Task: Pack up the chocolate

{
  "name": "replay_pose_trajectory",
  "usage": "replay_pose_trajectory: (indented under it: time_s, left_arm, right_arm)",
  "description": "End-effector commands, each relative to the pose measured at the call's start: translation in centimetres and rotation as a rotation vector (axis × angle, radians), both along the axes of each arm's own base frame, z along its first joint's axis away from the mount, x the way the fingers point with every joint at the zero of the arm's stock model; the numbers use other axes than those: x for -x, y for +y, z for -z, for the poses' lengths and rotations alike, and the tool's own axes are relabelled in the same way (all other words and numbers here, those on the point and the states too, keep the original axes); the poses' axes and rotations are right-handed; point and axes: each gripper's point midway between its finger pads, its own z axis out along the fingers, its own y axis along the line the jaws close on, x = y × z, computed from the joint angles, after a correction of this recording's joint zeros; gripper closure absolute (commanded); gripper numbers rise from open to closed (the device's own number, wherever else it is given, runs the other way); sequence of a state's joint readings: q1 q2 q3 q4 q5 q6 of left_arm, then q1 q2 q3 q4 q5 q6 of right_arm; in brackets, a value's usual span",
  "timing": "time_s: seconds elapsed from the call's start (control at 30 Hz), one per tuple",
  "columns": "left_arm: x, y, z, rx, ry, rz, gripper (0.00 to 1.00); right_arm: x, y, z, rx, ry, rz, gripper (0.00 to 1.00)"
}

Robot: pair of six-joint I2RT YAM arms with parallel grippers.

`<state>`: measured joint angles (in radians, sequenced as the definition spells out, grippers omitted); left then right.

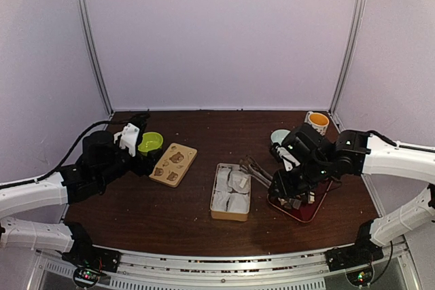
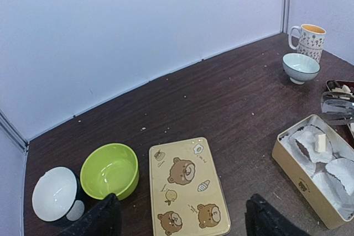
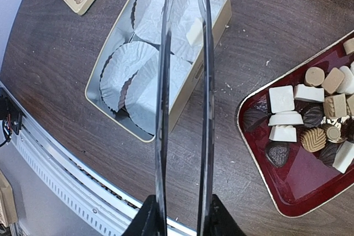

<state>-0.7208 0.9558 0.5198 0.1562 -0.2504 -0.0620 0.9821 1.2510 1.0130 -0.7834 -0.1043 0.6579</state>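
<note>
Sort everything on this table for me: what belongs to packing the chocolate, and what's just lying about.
For the job: chocolates on the red tray; open tin with paper liners; tongs in the right tool.

Lying about: bear-print lid, green bowl, white bowl, pale blue bowl, mug.

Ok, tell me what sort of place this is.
Most likely a robot test cell in a lab: plain white panel walls on metal posts, a left arm and right arm bolted at the near edge of the table, and staged props, a red tray of chocolate beside a lined tin.
</note>
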Motion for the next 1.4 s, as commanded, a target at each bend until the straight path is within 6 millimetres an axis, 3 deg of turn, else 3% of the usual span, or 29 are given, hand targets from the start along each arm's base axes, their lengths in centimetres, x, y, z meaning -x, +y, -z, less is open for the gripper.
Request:
replay_pose_trajectory:
  time_s: [0.0, 0.33, 0.8, 1.1, 1.37]
  left_arm:
    - [-0.5, -0.3, -1.6, 0.034, -0.035, 0.001, 0.21]
    - [-0.5, -0.4, -1.6, 0.028, -0.034, 0.002, 0.21]
    - [-0.6, -0.4, -1.3, 0.02, -0.027, 0.002, 0.22]
    - [-0.6, -0.4, -1.4, 0.016, -0.028, 0.001, 0.21]
    - [-0.6, -0.5, -1.4, 0.016, -0.026, 0.007, 0.21]
  right_arm:
    - [-0.4, -0.6, -1.9, -0.009, -0.058, 0.022, 0.73]
    - [0.6, -3.9, -2.9, -0.002, -0.087, 0.08, 0.71]
    - [3.7, -10.6, -0.2, 0.077, -0.044, 0.199, 0.68]
    - [5.2, -12.9, 1.7, 0.126, -0.014, 0.211, 0.65]
    - [5.2, -14.1, 2.6, 0.182, -0.019, 0.233, 0.63]
